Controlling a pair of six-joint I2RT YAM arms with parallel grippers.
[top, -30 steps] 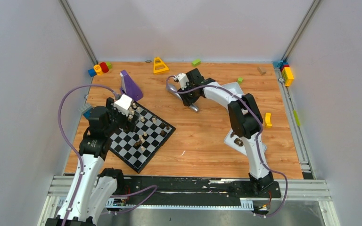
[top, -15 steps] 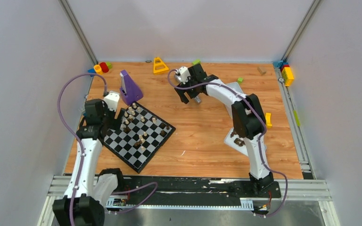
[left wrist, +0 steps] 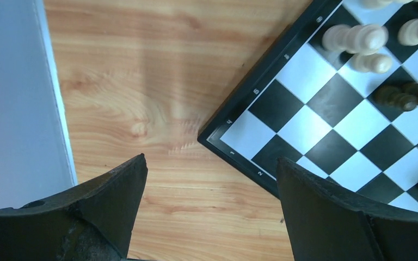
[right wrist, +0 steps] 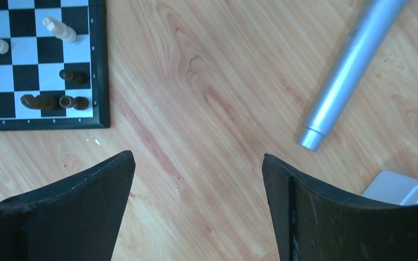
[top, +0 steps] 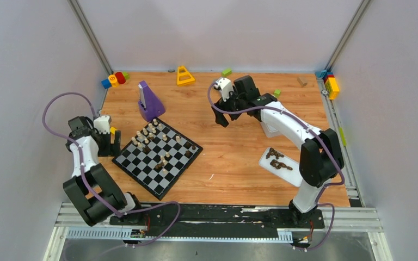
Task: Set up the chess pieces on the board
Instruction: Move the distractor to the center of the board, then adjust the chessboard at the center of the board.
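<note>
Board point(top: 153, 177): flat on the wooden table, turned diamond-wise, left of centre; one black-bordered corner in the left wrist view.
Chess pieces point(top: 148, 134): cream ones packed along the board's far-left edge, a few dark and cream ones scattered mid-board; in the right wrist view, some dark ones near the border standing upright, seen at a slant.
Dark pieces off the board point(top: 276, 157): heaped in a white tray point(top: 263, 159), well apart from the board, on the right.
Progress, as a judgement: roughly midway, dark side mostly unplaced.
Left gripper point(left wrist: 211, 163): released, wide apart, nothing between the fingers; just beside the board's left corner.
Right gripper point(right wrist: 197, 159): also spread and empty, above bare wood between the board and a silver rod point(right wrist: 348, 65).
Risk one: a low left-hand approach clipping the border, shifting the board and toppling the crowded cream row.
Risk two: broad pads closing on a tiny piece and knocking over its tight neighbours.
Risk three: a grab into the tray's heap catching two pieces or pinching one askew, then dropping it in transit.
Risk four: the right arm's sweep rolling the rod.
</note>
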